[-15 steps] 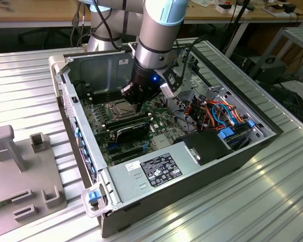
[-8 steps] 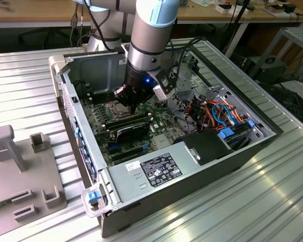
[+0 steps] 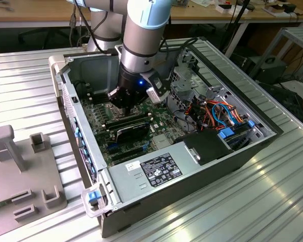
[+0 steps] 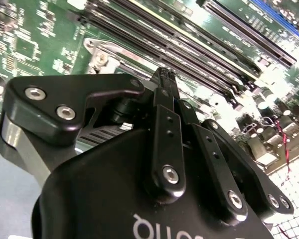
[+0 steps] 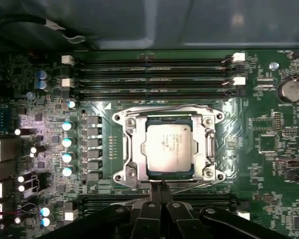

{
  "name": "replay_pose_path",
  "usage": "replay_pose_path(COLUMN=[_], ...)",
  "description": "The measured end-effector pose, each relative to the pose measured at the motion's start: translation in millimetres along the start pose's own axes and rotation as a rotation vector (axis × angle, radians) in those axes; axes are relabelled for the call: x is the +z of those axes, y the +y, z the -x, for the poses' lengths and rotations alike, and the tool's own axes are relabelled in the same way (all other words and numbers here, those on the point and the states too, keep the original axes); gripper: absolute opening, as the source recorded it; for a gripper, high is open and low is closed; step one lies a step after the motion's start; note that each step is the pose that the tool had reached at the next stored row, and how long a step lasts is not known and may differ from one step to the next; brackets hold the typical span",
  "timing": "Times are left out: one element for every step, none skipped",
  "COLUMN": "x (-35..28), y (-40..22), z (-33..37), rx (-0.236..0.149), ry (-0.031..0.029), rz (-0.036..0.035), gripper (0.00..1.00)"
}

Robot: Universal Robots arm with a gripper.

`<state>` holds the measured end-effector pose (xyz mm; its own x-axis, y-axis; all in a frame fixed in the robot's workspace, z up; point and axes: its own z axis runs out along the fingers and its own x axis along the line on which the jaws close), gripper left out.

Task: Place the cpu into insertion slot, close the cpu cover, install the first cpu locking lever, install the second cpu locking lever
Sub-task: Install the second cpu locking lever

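In the first wrist view the cpu (image 5: pixel 169 148), silvery-grey and square, lies flat in the insertion slot (image 5: pixel 118 118) on the green board. The cpu cover (image 5: pixel 133 149), a silvery frame plate, lies down around the chip. Thin wire levers run along two opposite sides of the socket (image 5: pixel 164 108) (image 5: pixel 192 185). My gripper (image 5: pixel 160 187) is shut, its black fingertips together right at one lever side of the socket. In the second wrist view the gripper (image 4: pixel 165 74) tips hover just over the board beside a metal socket corner (image 4: pixel 99 57). From outside, the gripper (image 3: pixel 122 107) reaches down into the computer case.
Long black memory slots (image 5: pixel 154 69) flank the socket on both sides. Blue-topped capacitors (image 5: pixel 67 142) and a coin battery (image 5: pixel 290 91) stand nearby. A black card (image 3: pixel 132 132), the power supply (image 3: pixel 156 169), cable bundles (image 3: pixel 219 113) and case walls (image 3: pixel 86 65) surround the board. A grey fixture (image 3: pixel 20 171) sits outside.
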<state>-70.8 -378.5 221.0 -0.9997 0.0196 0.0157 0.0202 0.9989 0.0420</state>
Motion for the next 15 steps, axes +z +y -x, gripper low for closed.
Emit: replay_pose_path(x=[0.3,0.5,0.9,1.1,1.2,1.1,1.1,1.2,1.2,2.2,3.2,3.2,3.2,3.2,3.3], y=[-0.1,-0.1,-0.1,-0.1,-0.1,-0.1,-0.2,-0.2,-0.2,-0.2,-0.3,-0.3,-0.3,-0.3,-0.3], z=[-2.8,-4.8,-7.2,-8.1,-8.6,-8.6,-8.6,-8.7,-8.7,-9.4,-10.1,-10.1,-10.1,-10.1,-10.1], rx=[0.000,0.000,0.000,0.000,0.000,0.000,0.000,0.000,0.000,0.000,0.000,0.000,0.000,0.000,0.000], ry=[0.0001,-0.0001,0.0000,-0.0001,0.0000,0.0001,0.0001,0.0001,0.0000,0.0000,0.0000,0.0000,0.0000,0.0000,0.0000], rz=[0.0000,0.0002,0.0002,0.0003,0.0003,0.0001,0.0001,0.0001,0.0001,0.0002,0.0001,0.0001,0.0002,0.0001,0.0002], gripper=[0.11,0.11,0.11,0.11,0.11,0.11,0.11,0.11,0.11,0.11,0.11,0.11,0.11,0.11,0.11])
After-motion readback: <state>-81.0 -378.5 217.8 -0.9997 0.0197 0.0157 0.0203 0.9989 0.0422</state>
